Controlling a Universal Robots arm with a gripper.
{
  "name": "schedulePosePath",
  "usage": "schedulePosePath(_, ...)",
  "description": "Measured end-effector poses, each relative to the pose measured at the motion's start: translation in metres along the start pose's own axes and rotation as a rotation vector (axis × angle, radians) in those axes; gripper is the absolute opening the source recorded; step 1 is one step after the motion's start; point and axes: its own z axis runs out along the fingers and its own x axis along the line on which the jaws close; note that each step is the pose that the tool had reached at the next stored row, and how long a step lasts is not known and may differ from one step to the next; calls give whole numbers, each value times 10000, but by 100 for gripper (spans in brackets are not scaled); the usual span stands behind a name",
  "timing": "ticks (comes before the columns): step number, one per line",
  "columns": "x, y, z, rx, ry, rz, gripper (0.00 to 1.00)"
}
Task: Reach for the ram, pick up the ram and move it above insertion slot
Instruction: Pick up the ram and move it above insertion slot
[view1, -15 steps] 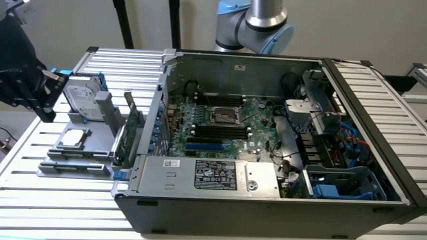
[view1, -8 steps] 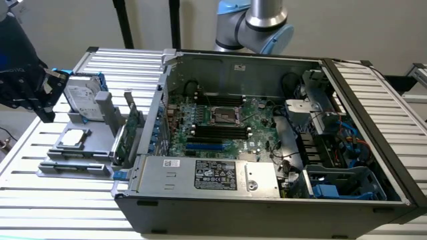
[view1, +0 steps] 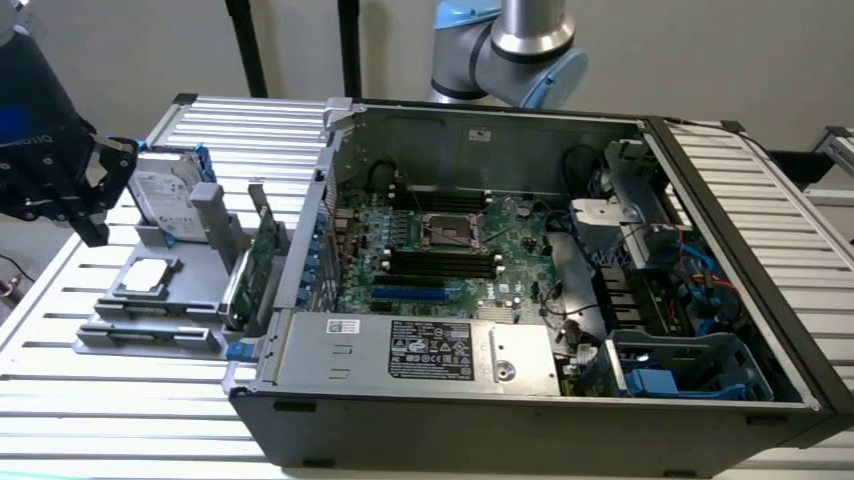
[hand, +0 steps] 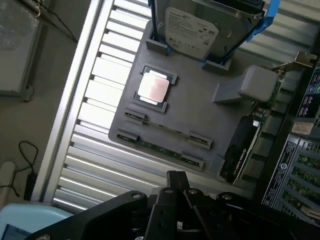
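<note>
1. Beside the open computer case (view1: 534, 425), on a gray tray (hand: 200, 110), the ram (hand: 160, 148) stands on edge between small holders, near a processor chip (hand: 152, 89) and a hard drive (hand: 192, 35).
2. The gripper (hand: 176, 176) hovers above the slatted table (hand: 100, 165), just off the tray edge nearest the ram and clear of it.
3. Its fingers are drawn together, holding nothing.

Exterior view: bright, even, diffuse light with soft shadows. The slatted table (view1: 120, 400) is nearly washed out, and the computer case (view1: 534, 400) is shaded inside along its walls. Wrist view: strong glare on the table slats, CPU (hand: 153, 89) top pinkish with bright white edges, gripper (hand: 176, 185) an underexposed near-black mass, floor (hand: 30, 125) dim.
</note>
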Motion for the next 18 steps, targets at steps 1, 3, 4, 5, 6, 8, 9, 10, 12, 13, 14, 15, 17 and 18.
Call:
schedulePosePath(1,0,0,1,0,5,-192,11)
schedulePosePath(3,0,0,4,2,16,-556,11)
schedulePosePath(4,0,0,6,2,21,-731,11)
schedulePosePath(5,0,0,7,2,26,-916,11)
schedulePosePath(6,0,0,9,3,31,-1096,11)
schedulePosePath(8,0,0,12,4,42,-1456,11)
schedulePosePath(9,0,-1,14,4,46,-1635,11)
schedulePosePath(10,0,-1,16,5,52,-1815,11)
schedulePosePath(12,0,0,20,5,62,-2191,11)
schedulePosePath(13,0,-1,21,6,67,-2371,11)
schedulePosePath(14,0,-1,23,6,72,-2549,11)
schedulePosePath(15,0,-1,25,7,77,-2725,11)
schedulePosePath(17,0,-1,28,8,88,-3100,11)
schedulePosePath(18,0,-1,31,8,93,-3281,11)
